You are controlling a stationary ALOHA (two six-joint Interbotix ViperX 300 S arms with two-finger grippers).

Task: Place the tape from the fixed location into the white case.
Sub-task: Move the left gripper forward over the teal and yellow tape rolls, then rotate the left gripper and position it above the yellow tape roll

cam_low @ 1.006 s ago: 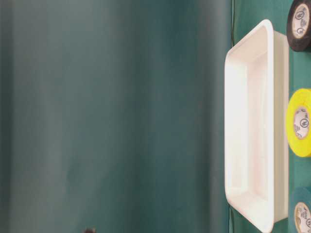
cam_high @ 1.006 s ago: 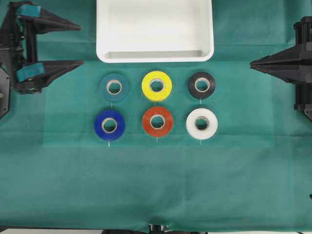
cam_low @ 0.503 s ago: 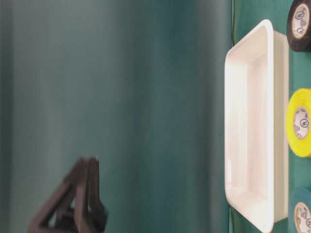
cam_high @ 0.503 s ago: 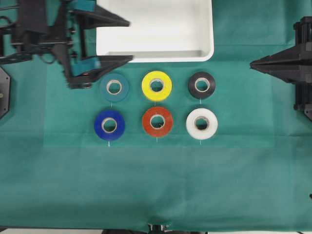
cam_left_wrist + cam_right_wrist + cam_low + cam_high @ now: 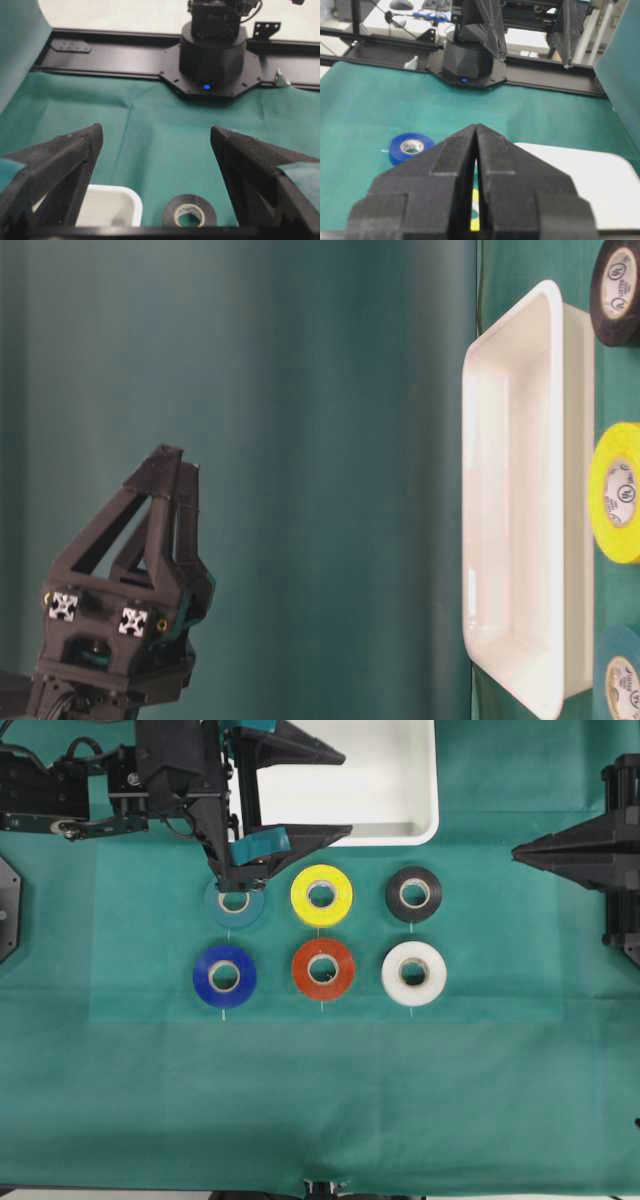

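The left gripper (image 5: 345, 795) stands wide open and empty, its two black fingers pointing rightward above the near-left part of the white case (image 5: 420, 780). The tape (image 5: 321, 895), the yellow roll, lies flat on the green cloth (image 5: 320, 1100) in the middle of the far row of rolls, just on the near side of the case's rim. From the left gripper's tips it lies toward the near side and slightly left, close by; the right gripper (image 5: 520, 850) rests well off at the right edge with its fingers pressed together, so the left arm is judged the nearer. The roll has no long axis; its core hole faces upward. In the table-level view, printing shows on the tape's pale core (image 5: 620, 492), but it is too small to read.
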